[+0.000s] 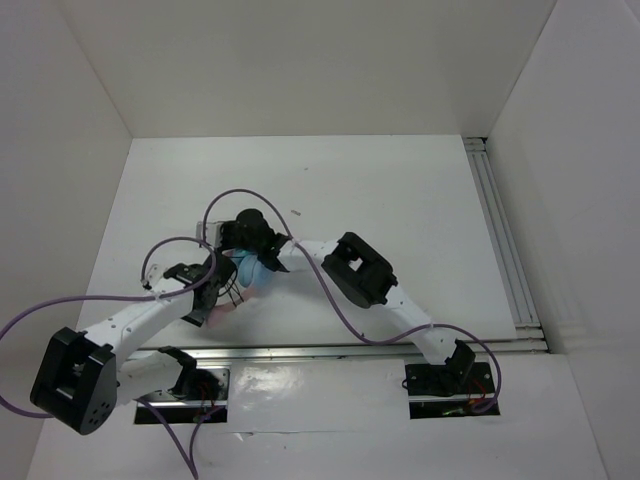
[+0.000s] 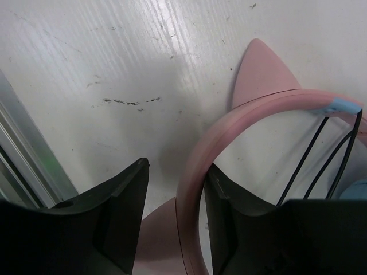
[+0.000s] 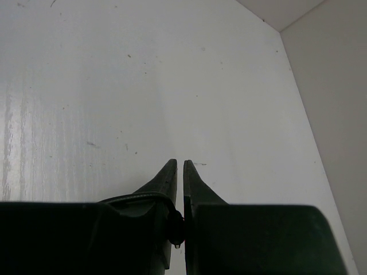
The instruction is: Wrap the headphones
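Your headphones point(image 1: 250, 275) lie just past the metal rail point(image 1: 350, 350), with the cord point(image 2: 304, 160) looking partly wound and more left to wrap, your left claw point(image 2: 176, 169) open around the pink band point(image 2: 192, 166) and your right claw point(image 3: 180, 163) pinching the cord.

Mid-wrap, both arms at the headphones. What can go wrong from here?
1. Left gripper: jaws stand open around the headband, so it may slide if the cord is pulled.
2. Right gripper pinches only the thin cord between shut jaws; it could slip out.
3. Both grippers crowd together in the top view; they might collide.
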Motion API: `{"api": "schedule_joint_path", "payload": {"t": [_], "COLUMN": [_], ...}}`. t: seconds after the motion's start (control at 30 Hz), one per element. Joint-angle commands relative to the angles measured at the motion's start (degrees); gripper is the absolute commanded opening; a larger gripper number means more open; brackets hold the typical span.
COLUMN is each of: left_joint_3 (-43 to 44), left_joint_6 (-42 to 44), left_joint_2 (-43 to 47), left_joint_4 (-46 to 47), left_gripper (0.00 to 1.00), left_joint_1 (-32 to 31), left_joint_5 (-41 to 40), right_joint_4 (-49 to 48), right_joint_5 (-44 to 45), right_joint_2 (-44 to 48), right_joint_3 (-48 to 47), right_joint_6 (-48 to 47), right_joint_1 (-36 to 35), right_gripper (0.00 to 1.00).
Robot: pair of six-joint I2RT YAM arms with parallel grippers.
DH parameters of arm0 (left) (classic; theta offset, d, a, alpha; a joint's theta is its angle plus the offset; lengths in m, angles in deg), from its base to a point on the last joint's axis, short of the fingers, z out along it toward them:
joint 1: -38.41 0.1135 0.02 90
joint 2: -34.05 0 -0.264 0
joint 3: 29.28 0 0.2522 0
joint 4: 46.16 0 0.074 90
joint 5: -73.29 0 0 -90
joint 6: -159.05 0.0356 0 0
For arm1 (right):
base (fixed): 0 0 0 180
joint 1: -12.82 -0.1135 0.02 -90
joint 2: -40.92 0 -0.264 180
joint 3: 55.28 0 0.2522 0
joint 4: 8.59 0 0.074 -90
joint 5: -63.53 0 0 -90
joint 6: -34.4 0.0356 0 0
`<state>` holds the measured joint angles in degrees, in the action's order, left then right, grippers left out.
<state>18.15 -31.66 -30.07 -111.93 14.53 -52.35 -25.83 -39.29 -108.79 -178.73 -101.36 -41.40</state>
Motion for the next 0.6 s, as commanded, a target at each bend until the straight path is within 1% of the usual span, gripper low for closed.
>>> {"api": "schedule_joint_path", "payload": {"t": [0.0,0.03,0.07,0.1,0.13,0.17,0.27,0.4,0.47,0.53,0.57], "left_joint_3": [-1.6,-2.1,-2.1,-2.1,-2.6,-2.6,-2.6,-1.9,-1.3,-0.7,-0.7], "left_joint_6": [0.6,0.6,0.6,0.6,0.6,0.6,0.6,0.6,1.8,1.8,2.4], "left_joint_2": [0.3,0.3,0.3,0.3,0.3,0.3,0.3,3.8,5.0,6.4,6.4], "left_joint_4": [-6.0,-5.5,-5.5,-4.9,-4.9,-4.9,-4.9,-5.9,-6.6,-7.1,-7.1], "left_gripper": [0.55,0.55,0.61,0.96,0.99,1.00,1.00,1.00,1.00,1.00,1.00], "left_joint_1": [0.3,0.3,0.3,0.3,0.3,0.3,0.8,0.9,0.9,0.9,0.9], "left_joint_5": [1.3,1.9,1.9,2.4,2.4,2.4,2.9,2.9,2.9,1.7,1.7], "right_joint_4": [2.7,1.9,1.9,1.4,1.4,1.4,1.4,0.8,-1.7,-4.3,-4.8], "right_joint_5": [3.3,3.3,3.3,3.3,3.3,3.3,3.3,3.9,5.6,5.6,6.1], "right_joint_2": [0.2,0.7,0.7,0.7,1.3,1.3,1.3,1.9,2.7,4.2,5.3], "right_joint_3": [3.5,4.6,4.6,5.4,5.4,5.9,5.9,6.4,6.9,9.5,10.1], "right_joint_6": [-1.6,-1.6,-1.6,-1.6,-1.6,-2.2,-2.8,-2.8,-2.8,-2.8,-2.8], "right_joint_1": [1.0,0.5,0.5,0.5,0.0,0.0,-0.5,-0.5,-1.1,-1.2,-1.2], "right_gripper": [0.00,0.00,0.00,0.00,0.00,0.00,0.00,0.00,0.00,0.04,0.04]}}
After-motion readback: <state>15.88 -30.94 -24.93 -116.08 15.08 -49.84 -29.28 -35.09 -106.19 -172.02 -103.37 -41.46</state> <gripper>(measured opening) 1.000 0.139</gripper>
